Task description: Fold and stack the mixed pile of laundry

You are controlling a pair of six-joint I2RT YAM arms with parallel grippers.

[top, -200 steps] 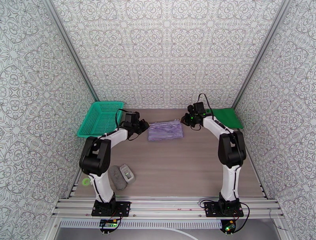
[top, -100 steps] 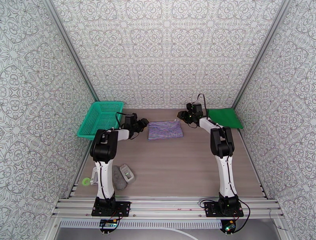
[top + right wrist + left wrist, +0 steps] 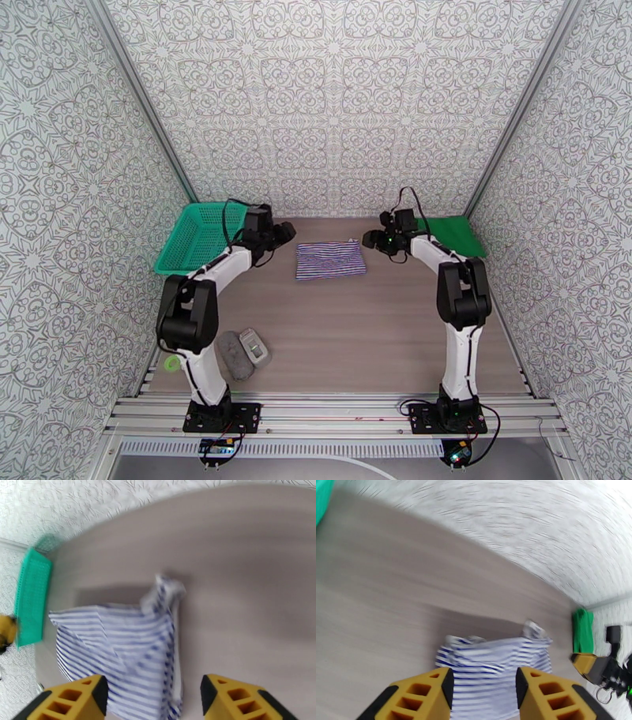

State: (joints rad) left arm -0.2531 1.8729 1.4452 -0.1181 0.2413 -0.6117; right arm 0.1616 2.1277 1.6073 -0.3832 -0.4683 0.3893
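Top external view shows the striped top point(image 3: 330, 259) lying flat on the table point(image 3: 355, 331), folded into a rough rectangle toward the far side, between the two arms. The green shirt point(image 3: 454, 235) lies folded in the far right corner, well apart from it. A teal basket point(image 3: 207, 207) sits at the far left, and two grey objects point(image 3: 245, 351) rest near the left arm's base; any marking on them is too small to read.

The left gripper point(image 3: 284, 231) hangs just beside the top's far left corner, and the right gripper point(image 3: 370, 239) just beside its far right corner.

From the left wrist, blurred, the left gripper point(image 3: 484, 677) has its yellow fingers point(image 3: 434, 689) parted with nothing between them; the striped top point(image 3: 493, 661) lies beyond the tips and the green shirt point(image 3: 582, 632) at the far right.

From the right wrist, also blurred, the right gripper point(image 3: 154, 685) is spread wider and holds nothing. The striped top point(image 3: 118, 638) lies below the gap, one corner rumpled upward, with the basket point(image 3: 31, 598) at the left edge.
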